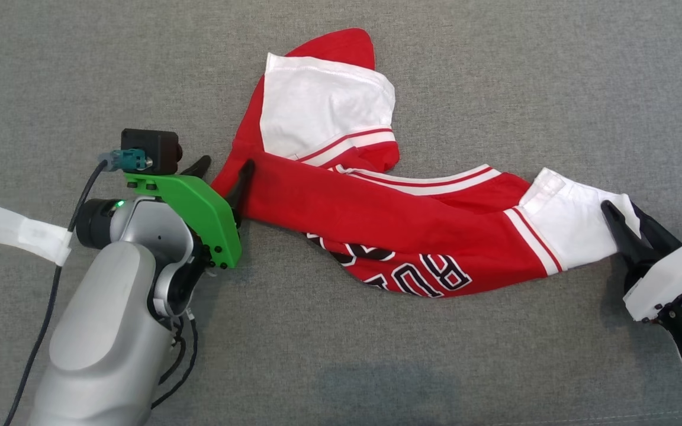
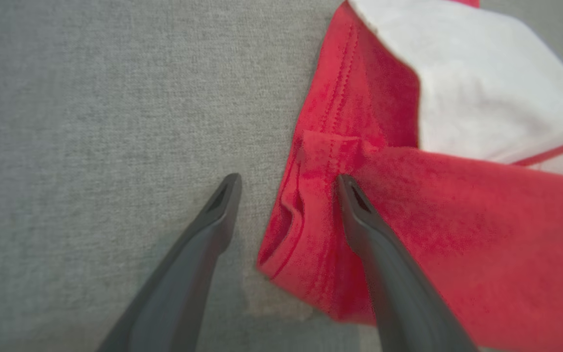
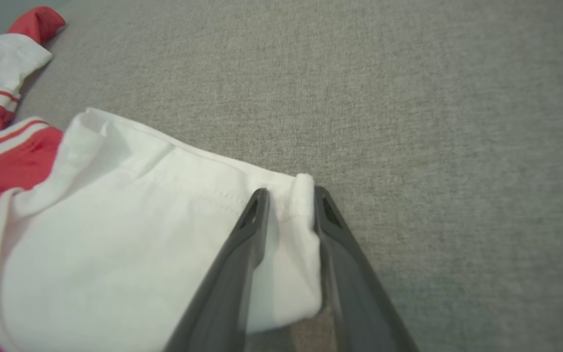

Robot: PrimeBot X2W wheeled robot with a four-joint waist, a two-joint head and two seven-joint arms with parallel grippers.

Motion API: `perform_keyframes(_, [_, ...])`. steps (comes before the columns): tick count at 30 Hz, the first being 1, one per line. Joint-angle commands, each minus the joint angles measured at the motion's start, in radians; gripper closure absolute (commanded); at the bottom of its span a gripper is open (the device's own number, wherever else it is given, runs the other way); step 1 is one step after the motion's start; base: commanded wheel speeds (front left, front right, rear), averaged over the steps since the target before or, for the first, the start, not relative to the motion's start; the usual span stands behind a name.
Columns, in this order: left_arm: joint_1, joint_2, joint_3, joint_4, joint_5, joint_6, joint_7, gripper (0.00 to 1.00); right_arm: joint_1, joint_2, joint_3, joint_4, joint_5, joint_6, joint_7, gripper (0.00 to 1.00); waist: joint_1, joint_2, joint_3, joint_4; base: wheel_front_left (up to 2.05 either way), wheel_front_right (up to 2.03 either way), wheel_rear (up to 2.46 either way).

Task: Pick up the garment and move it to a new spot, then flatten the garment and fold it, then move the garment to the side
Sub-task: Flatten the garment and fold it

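Since garment (image 1: 388,225) lies long-ways, left to right, on grey tabletop (image 1: 495,355), each claw sits at own end. Left claw (image 1: 227,164) wide apart, straddles red edge. Right claw (image 1: 620,208) half closed round white corner; cannot tell if pinched tight. Next, likely: lift both ends together.

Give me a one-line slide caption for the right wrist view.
Right gripper bracketing the white corner of the red-and-white garment on the grey cloth surface.
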Motion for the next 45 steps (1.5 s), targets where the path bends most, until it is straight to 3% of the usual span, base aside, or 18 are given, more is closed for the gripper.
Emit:
perform_keyframes(1, [-0.014,-0.017,-0.008,0.014,-0.019,-0.015,-0.005,0.0,0.063,0.017,0.024,0.02,0.002,0.001,0.037,0.54,-0.0001,0.0,-0.002,0.003,0.0,0.0,0.0])
perform_keyframes(8, [-0.027,-0.028,-0.028,0.033,-0.049,-0.056,0.018,0.0,0.085,0.024,0.006,0.0,-0.012,0.001,0.048,0.53,-0.0001,0.0,-0.01,0.009,0.0,0.0,0.0])
perform_keyframes(9, [-0.027,-0.025,-0.034,0.035,-0.044,-0.059,0.016,0.04,0.086,0.027,0.004,-0.003,-0.014,0.001,0.049,0.53,-0.0001,0.0,-0.011,0.01,0.0,0.0,0.0])
perform_keyframes(11, [-0.032,-0.02,-0.041,0.039,-0.026,-0.061,-0.002,0.42,0.091,0.032,-0.002,-0.008,-0.017,0.001,0.05,0.52,-0.0001,0.0,-0.014,0.01,0.0,0.0,0.0])
perform_keyframes(13, [-0.038,-0.018,-0.048,0.042,-0.008,-0.059,-0.029,0.89,0.096,0.036,-0.007,-0.011,-0.023,0.001,0.053,0.52,-0.0001,0.0,-0.017,0.011,0.0,0.0,0.0])
perform_keyframes(14, [-0.039,-0.019,-0.051,0.045,-0.003,-0.058,-0.039,1.0,0.1,0.038,-0.011,-0.012,-0.025,0.001,0.054,0.51,-0.0001,0.0,-0.019,0.012,0.0,0.0,0.0])
perform_keyframes(24, [-0.024,-0.025,-0.061,0.026,0.013,-0.059,-0.12,1.0,0.131,0.042,-0.05,-0.018,-0.038,0.0,0.056,0.55,-0.0001,0.0,-0.047,0.022,0.0,0.0,0.0])
perform_keyframes(26, [-0.018,-0.019,-0.053,0.006,0.021,-0.049,-0.144,1.0,0.133,0.043,-0.056,-0.027,-0.042,0.0,0.047,0.72,-0.0001,0.0,-0.053,0.024,0.0,0.0,0.0])
perform_keyframes(27, [-0.012,-0.018,-0.053,-0.01,0.026,-0.043,-0.156,1.0,0.136,0.041,-0.062,-0.032,-0.044,0.0,0.038,0.95,-0.0001,0.0,-0.058,0.027,0.0,0.0,0.0])
perform_keyframes(28, [-0.003,-0.019,-0.051,-0.027,0.027,-0.038,-0.168,1.0,0.14,0.04,-0.069,-0.037,-0.044,0.0,0.028,1.0,-0.0001,0.0,-0.061,0.029,0.0,0.0,0.0])
perform_keyframes(38, [0.138,-0.003,-0.026,-0.193,0.021,0.031,-0.233,1.0,0.169,0.027,-0.135,-0.116,-0.019,0.0,-0.018,1.0,-0.0001,0.0,-0.084,0.048,0.0,0.0,0.0])
perform_keyframes(45, [0.296,-0.035,0.029,-0.232,-0.064,0.072,-0.286,1.0,0.206,0.01,-0.171,-0.182,-0.017,0.0,-0.018,1.0,-0.0001,0.0,-0.077,0.055,0.0,0.0,0.0])
